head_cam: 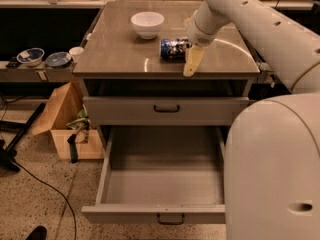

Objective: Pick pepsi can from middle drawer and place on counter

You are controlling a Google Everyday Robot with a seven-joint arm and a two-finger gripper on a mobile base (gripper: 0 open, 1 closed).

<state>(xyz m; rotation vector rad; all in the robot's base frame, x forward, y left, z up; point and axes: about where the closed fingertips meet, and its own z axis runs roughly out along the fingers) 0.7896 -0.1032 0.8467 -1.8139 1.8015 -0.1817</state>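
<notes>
The pepsi can (173, 49) lies on its side on the counter (125, 49), right of the middle and just in front of the white bowl. My gripper (189, 58) reaches down from the upper right and sits at the can's right end, low over the counter. The middle drawer (162, 184) is pulled out wide below, and its grey floor is bare.
A white bowl (147, 24) stands on the counter behind the can. A closed drawer front (166, 109) sits above the open one. A side shelf with blue bowls (31, 56) is at the left, with a cardboard box (67, 121) below it. My white base (280, 169) fills the right.
</notes>
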